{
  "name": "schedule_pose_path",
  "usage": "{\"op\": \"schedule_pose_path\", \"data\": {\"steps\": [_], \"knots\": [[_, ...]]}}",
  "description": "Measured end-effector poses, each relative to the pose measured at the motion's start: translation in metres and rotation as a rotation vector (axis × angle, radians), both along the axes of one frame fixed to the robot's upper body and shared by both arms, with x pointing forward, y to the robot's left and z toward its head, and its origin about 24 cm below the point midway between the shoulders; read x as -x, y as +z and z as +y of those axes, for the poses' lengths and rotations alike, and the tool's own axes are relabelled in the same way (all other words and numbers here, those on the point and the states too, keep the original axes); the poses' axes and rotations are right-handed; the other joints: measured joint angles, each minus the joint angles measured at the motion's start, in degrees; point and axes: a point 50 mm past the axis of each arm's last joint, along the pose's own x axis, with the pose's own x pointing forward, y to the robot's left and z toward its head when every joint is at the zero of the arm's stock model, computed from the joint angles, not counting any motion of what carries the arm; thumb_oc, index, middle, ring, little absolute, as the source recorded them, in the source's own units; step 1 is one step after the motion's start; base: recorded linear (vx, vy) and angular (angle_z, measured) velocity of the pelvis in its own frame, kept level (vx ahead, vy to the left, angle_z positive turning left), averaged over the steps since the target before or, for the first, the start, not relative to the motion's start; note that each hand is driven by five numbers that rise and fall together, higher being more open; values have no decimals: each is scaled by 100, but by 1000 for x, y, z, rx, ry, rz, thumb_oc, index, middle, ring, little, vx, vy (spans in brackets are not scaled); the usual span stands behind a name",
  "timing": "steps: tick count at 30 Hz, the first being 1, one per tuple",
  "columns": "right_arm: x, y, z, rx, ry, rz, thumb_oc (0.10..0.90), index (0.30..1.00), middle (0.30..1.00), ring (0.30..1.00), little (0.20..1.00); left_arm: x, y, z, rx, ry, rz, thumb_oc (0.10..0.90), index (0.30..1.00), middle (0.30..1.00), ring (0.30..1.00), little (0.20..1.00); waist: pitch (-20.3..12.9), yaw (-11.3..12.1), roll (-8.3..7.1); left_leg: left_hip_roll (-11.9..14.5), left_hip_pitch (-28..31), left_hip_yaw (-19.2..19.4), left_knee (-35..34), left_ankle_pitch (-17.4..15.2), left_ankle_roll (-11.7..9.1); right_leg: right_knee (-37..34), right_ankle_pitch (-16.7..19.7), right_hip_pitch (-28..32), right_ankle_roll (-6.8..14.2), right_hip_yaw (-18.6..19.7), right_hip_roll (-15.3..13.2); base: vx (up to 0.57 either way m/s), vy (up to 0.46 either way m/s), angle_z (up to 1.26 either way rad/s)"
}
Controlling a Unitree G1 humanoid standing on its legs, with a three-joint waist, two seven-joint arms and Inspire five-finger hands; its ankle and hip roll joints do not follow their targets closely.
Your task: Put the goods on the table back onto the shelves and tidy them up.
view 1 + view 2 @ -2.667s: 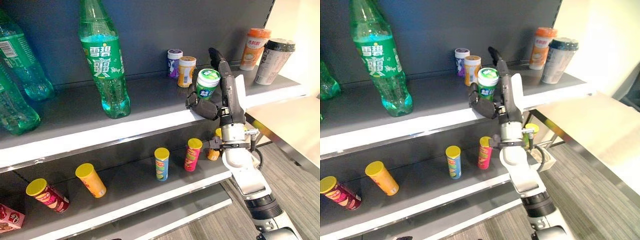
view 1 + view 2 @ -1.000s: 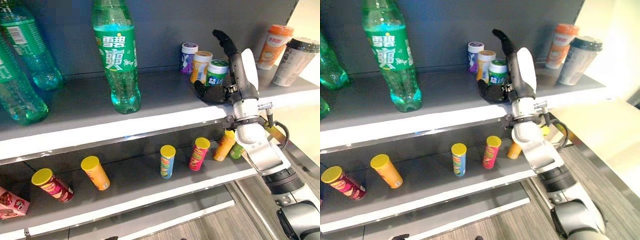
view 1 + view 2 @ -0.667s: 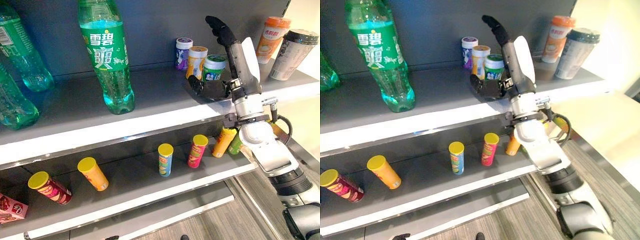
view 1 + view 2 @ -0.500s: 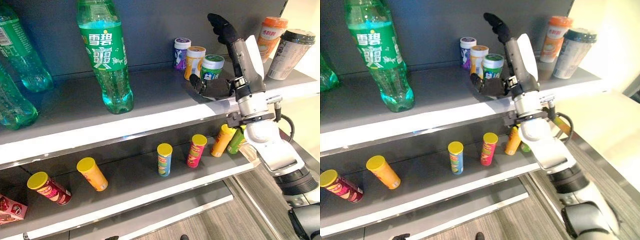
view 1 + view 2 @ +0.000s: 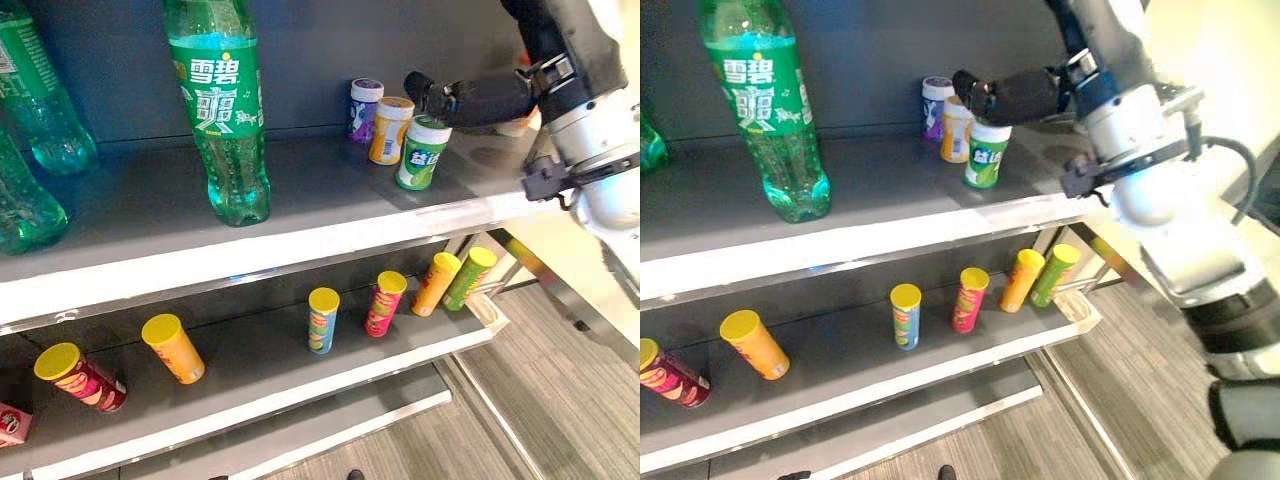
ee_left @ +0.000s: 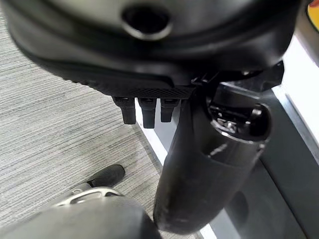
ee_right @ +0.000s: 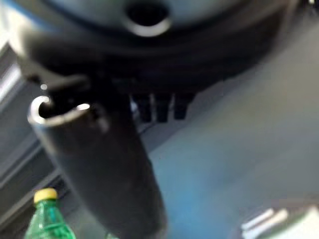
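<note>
Green-labelled and capped in white, the small jar (image 5: 421, 154) is standing on the upper shelf (image 5: 300, 215) near its front edge towards the right end, just in front of the orange jar (image 5: 388, 130) and the purple jar (image 5: 362, 110), and leaning a little. The right hand (image 5: 470, 100) is drawing up and away from the jar, its dark thumb raised above the cap; the fingers look relaxed rather than curled round it. Judging by this, the placing is done, and what remains is drawing the hand clear, so the neighbouring jars are not being knocked. The left hand (image 6: 144, 107) is hanging low over the floor with its fingers loose, holding nothing.
</note>
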Motion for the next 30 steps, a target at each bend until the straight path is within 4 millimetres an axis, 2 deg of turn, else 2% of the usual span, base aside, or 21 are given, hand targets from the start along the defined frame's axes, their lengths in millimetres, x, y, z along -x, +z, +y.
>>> {"op": "schedule_pose_path", "data": {"steps": [2,4,5,6,7,9,11,13,16,18,20,21,22,23,24,25,26,27,28,29,30], "knots": [[25,18,-22,148,-100,-8,800,900,900,900,900,8,0,3,-1,2,18,800,900,900,900,900,-15,-232,-23,-2,56,86,-1,-23,10,0,4,15,8,39,3,-41,45,-21],[50,27,-35,219,-158,31,800,900,900,900,900,20,-1,5,-4,-30,62,800,900,900,900,900,-47,-901,-87,-1,150,385,-1,-80,-3,0,31,-47,140,302,53,-44,41,-66],[55,16,-43,185,-157,70,800,900,900,900,900,22,-2,3,-2,-71,76,800,900,900,900,900,-96,-1196,-170,20,204,508,19,-96,-24,2,28,-58,218,399,95,-21,51,-67],[87,-23,-84,83,-266,200,800,900,900,900,900,12,3,5,-1,-154,37,800,900,900,900,900,-124,-1293,-377,93,220,659,31,-114,-132,47,129,-113,270,530,242,-36,43,-118],[133,-76,-138,179,-614,678,800,900,900,900,900,20,8,15,11,-150,14,800,900,900,900,900,-213,-1697,-675,223,139,1039,295,-338,-183,169,-50,-305,414,805,329,-35,105,-135],[153,-87,-172,164,-826,831,800,900,900,900,900,25,7,21,5,-106,33,800,900,900,900,900,-249,-1903,-712,241,58,1046,384,-471,-69,91,-258,-468,713,774,361,17,185,-126],[197,-64,-168,32,-901,570,800,900,900,900,900,3,3,7,25,-168,23,800,900,900,900,900,-389,-2212,-498,120,-296,1046,362,-474,-54,85,-332,-776,828,1064,313,56,132,8],[186,-35,-152,-82,-746,146,800,900,900,900,900,8,-1,-8,60,-231,52,800,900,900,900,900,-340,-2530,-390,-126,-43,1103,4,-261,-34,79,84,-819,606,1135,234,13,77,-39],[192,-11,-134,-181,-578,-301,800,900,900,900,900,-9,-4,-44,134,-373,22,800,900,900,900,900,-512,-2824,-7,-246,0,1219,-1,-347,87,6,112,-839,608,1230,164,9,62,-24],[193,-14,-137,-231,-583,-360,800,900,900,900,900,-33,1,-53,145,-412,-56,800,900,900,900,900,-518,-2873,102,-321,-42,1295,9,-367,143,12,107,-918,634,1278,119,-214,-56,-22],[182,-29,-147,-277,-622,-317,800,900,900,900,900,-63,10,-52,121,-464,-142,800,900,900,900,900,-503,-2910,58,-445,-206,1579,77,-341,189,-29,242,-1153,1018,1264,22,-274,-57,-58],[176,-39,-151,-298,-642,-281,800,900,900,900,900,-79,15,-52,100,-506,-172,800,900,900,900,900,-441,-2870,52,-426,-369,1772,183,-321,263,-50,-75,-1319,1100,1160,-13,-283,-35,-81],[171,-50,-155,-319,-664,-240,800,900,900,900,900,-98,22,-51,77,-549,-206,800,900,900,900,900,-276,-2797,212,-207,-567,1974,215,-290,352,70,-385,-1491,1040,822,48,-300,-46,-101],[166,-65,-160,-368,-677,-212,800,900,900,900,900,-116,28,-52,58,-588,-239,800,900,900,900,900,-75,-2659,586,233,-861,2250,102,-118,350,839,-279,-1843,910,95,308,-293,-78,-112],[168,-70,-162,-387,-694,-219,800,900,900,900,900,-126,33,-51,42,-615,-258,800,900,900,900,900,55,-2522,632,392,-816,2414,56,-7,336,1321,-293,-1735,921,-261,191,-356,-110,-125],[162,-74,-160,-406,-680,-222,800,900,900,900,900,-124,33,-45,27,-613,-244,800,900,900,900,900,59,-2384,490,452,-777,2678,64,7,315,1743,-444,-1548,905,-379,-102,-338,-134,-131],[149,-77,-153,-430,-623,-231,800,900,900,900,900,-117,30,-36,-3,-637,-195,800,900,900,900,900,62,-2217,353,622,-763,3030,160,41,261,2216,-724,-1293,1083,-568,-502,-309,-151,-164],[136,-81,-145,-460,-575,-240,800,900,900,900,900,-113,30,-28,-29,-715,-148,800,900,900,900,900,42,-1974,209,879,-693,3366,394,55,244,2619,-804,-1169,1004,-933,-929,-278,-256,-192],[129,-87,-140,-467,-552,-225,800,900,900,900,900,-105,27,-25,-32,-754,-116,800,900,900,900,900,-27,-1695,86,1188,-627,3549,741,54,245,2291,-327,-867,493,-1288,-1135,-261,-290,-187],[121,-100,-134,-494,-529,-194,800,900,900,900,900,-95,26,-9,-52,-713,-86,800,900,900,900,900,-71,-1417,-55,1643,-667,3503,1536,-40,396,1581,1148,-481,-376,-1365,-1062,-267,-321,-186],[112,-117,-131,-566,-514,-160,800,900,900,900,900,-86,26,4,-64,-661,-69,800,900,900,900,900,-82,-1068,-232,2374,-998,3256,2761,-133,535,987,1281,-188,-566,-1539,-717,-225,-244,-184]]}}
